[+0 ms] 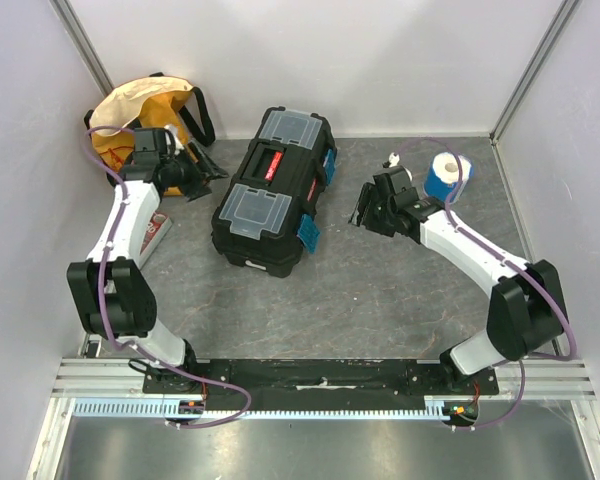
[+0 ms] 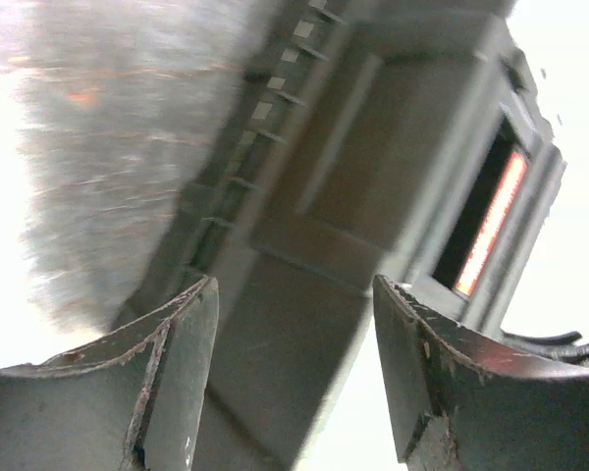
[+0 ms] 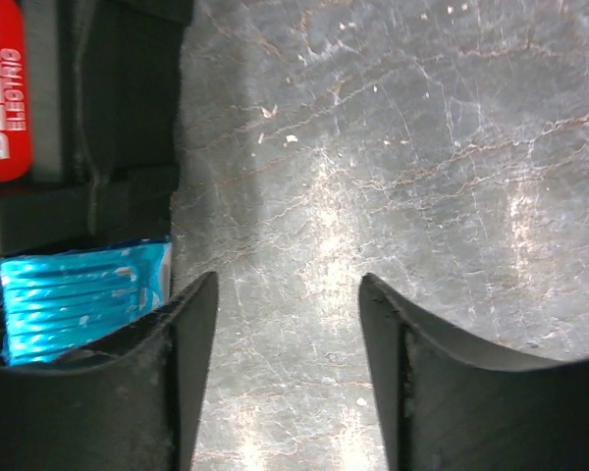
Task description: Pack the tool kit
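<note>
The tool kit (image 1: pixel 275 190) is a black plastic box lying closed on the grey table, with two clear-lidded compartments on top and a red-marked handle. My left gripper (image 1: pixel 204 176) hovers just left of it, open and empty. In the left wrist view the kit's dark side (image 2: pixel 373 177) fills the space beyond the open left gripper (image 2: pixel 294 294), blurred. My right gripper (image 1: pixel 364 210) stands open to the kit's right, over bare table. The right wrist view shows the open right gripper (image 3: pixel 288 285) with nothing in it, beside a blue latch (image 3: pixel 79 294) and a red label (image 3: pixel 2 88).
A yellow-orange fabric bag (image 1: pixel 140 108) with black straps sits at the back left corner. A blue roll (image 1: pixel 445 178) stands behind the right arm, with a small white object (image 1: pixel 392 158) nearby. A red-and-white item (image 1: pixel 158 230) lies under the left arm. Walls enclose three sides.
</note>
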Controlling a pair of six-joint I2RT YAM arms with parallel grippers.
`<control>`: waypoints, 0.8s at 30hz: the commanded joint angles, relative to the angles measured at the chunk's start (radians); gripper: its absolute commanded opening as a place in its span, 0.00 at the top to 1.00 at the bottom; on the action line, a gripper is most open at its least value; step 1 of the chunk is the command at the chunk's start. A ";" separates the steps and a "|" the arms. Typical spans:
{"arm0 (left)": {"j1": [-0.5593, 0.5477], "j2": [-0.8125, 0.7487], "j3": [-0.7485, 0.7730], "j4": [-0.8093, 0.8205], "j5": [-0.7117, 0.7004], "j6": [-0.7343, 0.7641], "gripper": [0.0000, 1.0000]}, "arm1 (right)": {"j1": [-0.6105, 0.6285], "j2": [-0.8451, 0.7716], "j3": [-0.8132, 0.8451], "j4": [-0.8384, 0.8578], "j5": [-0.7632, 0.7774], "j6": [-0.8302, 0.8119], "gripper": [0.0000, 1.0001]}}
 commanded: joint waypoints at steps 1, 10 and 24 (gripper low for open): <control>0.053 -0.056 -0.048 -0.071 -0.253 -0.072 0.32 | 0.008 0.048 -0.011 -0.017 -0.002 -0.011 0.41; 0.040 0.021 -0.159 -0.094 -0.126 0.049 0.41 | 0.041 0.158 0.014 -0.017 -0.034 -0.040 0.54; -0.111 0.111 -0.117 -0.149 0.037 0.153 0.43 | 0.070 0.309 0.066 0.034 -0.151 -0.086 0.50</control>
